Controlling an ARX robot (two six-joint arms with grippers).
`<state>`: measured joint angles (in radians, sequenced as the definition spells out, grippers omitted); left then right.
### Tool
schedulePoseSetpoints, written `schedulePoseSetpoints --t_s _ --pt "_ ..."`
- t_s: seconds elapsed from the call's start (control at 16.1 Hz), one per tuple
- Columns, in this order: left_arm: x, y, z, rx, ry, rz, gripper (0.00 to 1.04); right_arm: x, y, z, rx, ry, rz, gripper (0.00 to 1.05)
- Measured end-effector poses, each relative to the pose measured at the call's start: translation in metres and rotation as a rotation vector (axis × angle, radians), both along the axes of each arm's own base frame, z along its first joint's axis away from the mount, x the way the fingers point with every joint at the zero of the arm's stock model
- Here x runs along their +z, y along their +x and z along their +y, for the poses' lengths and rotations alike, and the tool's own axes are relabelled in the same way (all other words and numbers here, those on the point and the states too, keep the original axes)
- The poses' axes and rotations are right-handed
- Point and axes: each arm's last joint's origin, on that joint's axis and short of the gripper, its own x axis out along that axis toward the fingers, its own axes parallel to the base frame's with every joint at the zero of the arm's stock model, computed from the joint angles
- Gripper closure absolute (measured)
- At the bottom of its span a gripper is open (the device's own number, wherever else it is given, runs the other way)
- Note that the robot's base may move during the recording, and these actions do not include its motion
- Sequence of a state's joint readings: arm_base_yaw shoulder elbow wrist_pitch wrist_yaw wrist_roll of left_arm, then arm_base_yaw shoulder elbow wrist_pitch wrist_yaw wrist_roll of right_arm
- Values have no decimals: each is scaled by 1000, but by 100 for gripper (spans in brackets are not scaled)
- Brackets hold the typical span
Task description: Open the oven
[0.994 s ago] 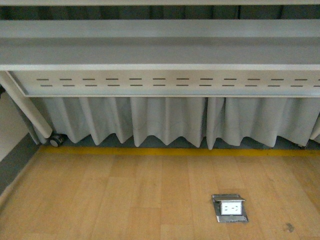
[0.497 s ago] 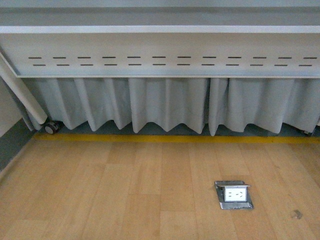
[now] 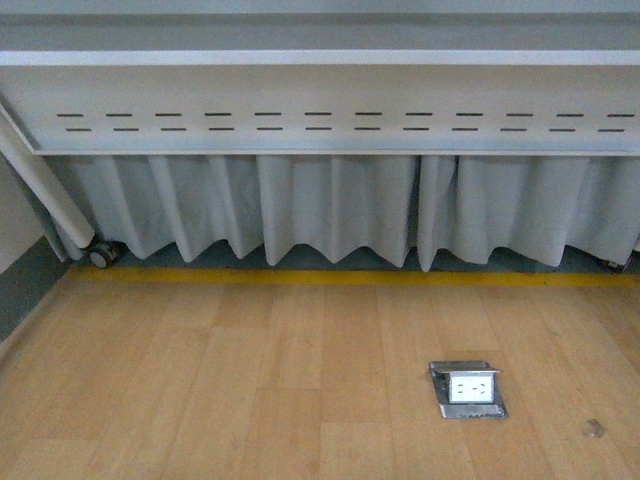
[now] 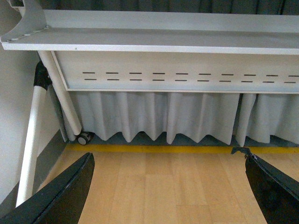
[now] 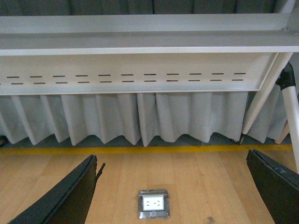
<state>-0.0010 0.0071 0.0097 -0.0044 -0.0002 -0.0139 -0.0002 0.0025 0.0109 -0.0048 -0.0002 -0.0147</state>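
Light wood-plank floor (image 3: 250, 380); yellow stripe (image 3: 330, 277) along its far edge; pale grey pleated curtain (image 3: 330, 210); white table panel (image 3: 330, 95), two rows of dark slots; silver floor socket (image 3: 467, 389), white face.

floor (image 3: 250, 380): open | floor socket (image 3: 467, 389): raised | table (image 3: 320, 100) and curtain (image 3: 330, 210): block ahead

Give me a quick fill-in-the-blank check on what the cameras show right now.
1. The floor outlet is set into the ____ floor.
2. The stripe below the curtain is ____.
3. The left gripper has its jaws ____.
4. The caster wheel sits by the table's ____ leg in the front view.

Missing words: wooden; yellow; open; left
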Motion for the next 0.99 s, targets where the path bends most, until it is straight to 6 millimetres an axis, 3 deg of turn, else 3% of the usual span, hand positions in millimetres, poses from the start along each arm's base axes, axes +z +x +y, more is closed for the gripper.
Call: schedulePoseSetpoints --t_s 0.99 --pt "0 0 0 0 0 0 7 0 0 0 0 0 0 6"
